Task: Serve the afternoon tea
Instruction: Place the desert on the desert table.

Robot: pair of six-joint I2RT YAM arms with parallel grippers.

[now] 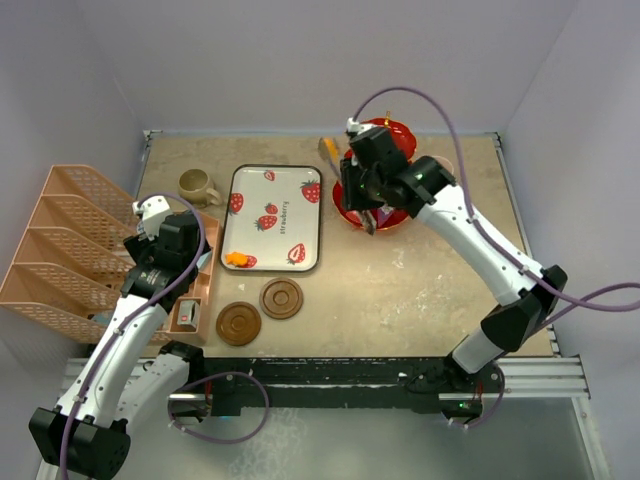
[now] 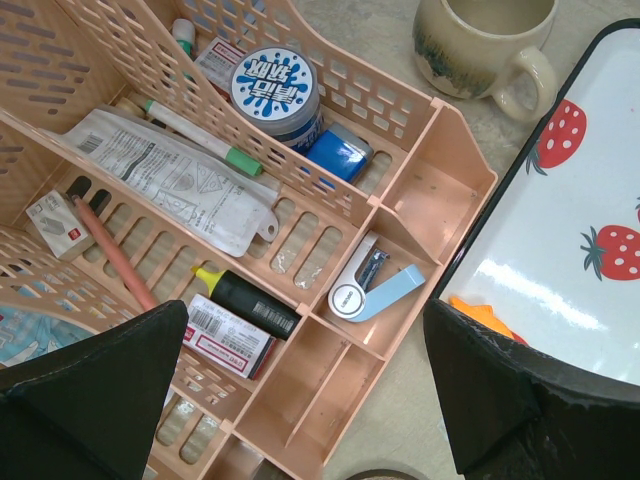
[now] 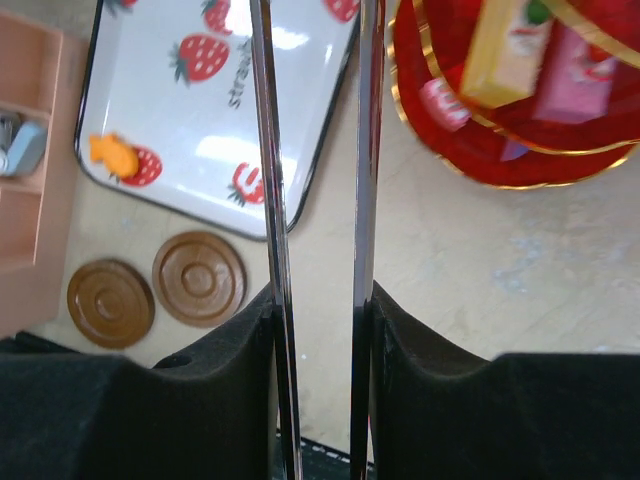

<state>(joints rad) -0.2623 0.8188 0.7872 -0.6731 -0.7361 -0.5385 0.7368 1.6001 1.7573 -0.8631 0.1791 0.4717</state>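
Red three-tier stand [image 3: 470,150] sits just right of the strawberry tray [image 1: 275,195] — toy sweets [image 3: 503,50] on its tiers, one orange sweet [image 1: 237,259] on the tray. Right hand [image 3: 318,380] over the stand's tray-side edge, clamped on metal tweezers [image 3: 268,200]. Left hand [image 2: 310,400] left of the tray — fingers wide apart, empty.

The top external camera is looking steeply down from high above the near edge, taking in the whole counter [image 1: 420,290] from well back. The left wrist camera is hanging close over the peach organiser [image 2: 440,170], facing down and forward, and catching the olive-brown mug [image 2: 485,45] and one edge of the strawberry tray [image 2: 560,250]. The right wrist camera is peering down along the tweezers [image 3: 268,200], sharing that tray, its orange sweet [image 3: 112,153] and the coasters [image 3: 198,279] with the overhead view.
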